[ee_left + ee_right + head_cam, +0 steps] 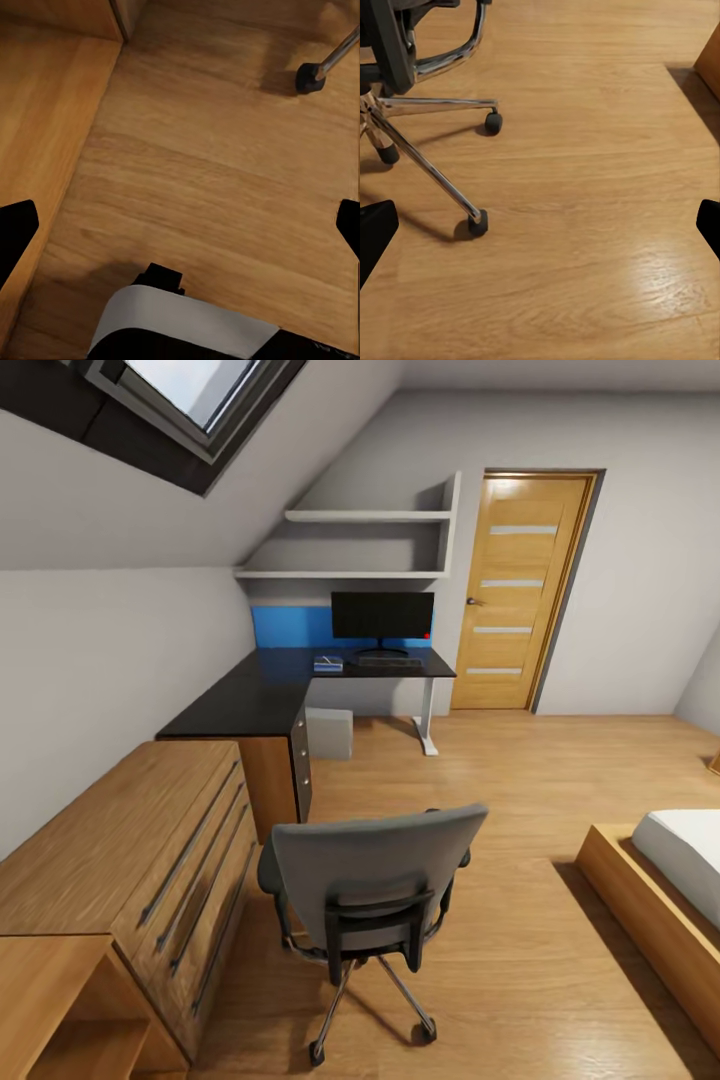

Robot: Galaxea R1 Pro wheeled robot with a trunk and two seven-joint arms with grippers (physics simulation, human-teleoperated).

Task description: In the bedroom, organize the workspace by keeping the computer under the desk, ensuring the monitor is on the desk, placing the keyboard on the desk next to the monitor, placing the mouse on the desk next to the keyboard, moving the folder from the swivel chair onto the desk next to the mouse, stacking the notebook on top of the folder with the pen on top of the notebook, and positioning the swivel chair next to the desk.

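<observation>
Both grippers, left (180,225) and right (540,225), spread wide, empty, above floor (585,187). Chair (372,880) mid-room, well apart from desk (255,695). Monitor (382,615), keyboard (388,659), folder (328,663) on desk; computer (329,733) beneath.

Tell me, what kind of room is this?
Probably an attic bedroom with a study corner: a bed stands at one side, a desk with a monitor sits under the sloped ceiling, and a swivel chair is nearby.

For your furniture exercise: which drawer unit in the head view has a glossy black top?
The unit under the desk, its drawers facing the chair; the nearer wooden chest has a wood top.
</observation>
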